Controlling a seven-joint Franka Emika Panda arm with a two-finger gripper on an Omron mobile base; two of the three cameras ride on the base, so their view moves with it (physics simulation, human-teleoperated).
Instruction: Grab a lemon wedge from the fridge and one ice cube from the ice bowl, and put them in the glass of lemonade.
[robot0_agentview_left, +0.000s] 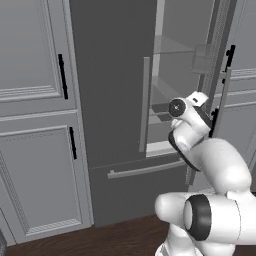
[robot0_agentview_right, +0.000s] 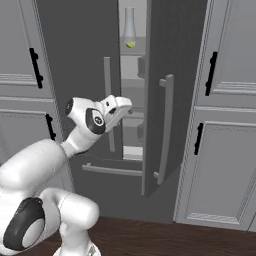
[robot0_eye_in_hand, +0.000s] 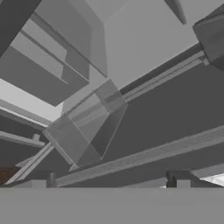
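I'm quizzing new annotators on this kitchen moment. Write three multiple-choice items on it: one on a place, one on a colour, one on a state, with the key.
1. Where does the lemon wedge lie?
A. on a high shelf inside the fridge, at the foot of a clear flask
B. on the wooden floor
C. between the gripper's fingers

2. What colour are the handles on the panelled cabinets beside the fridge?
A. red
B. black
C. gold

3. How does the fridge's right door stand?
A. shut flush
B. taken off
C. swung partly open

Key: 1 A, the right base view shows the yellow-green piece up there by the flask. 2 B, short black bars sit on the grey panels. 3 C, shelves show through the gap between the doors, where the open gripper points.
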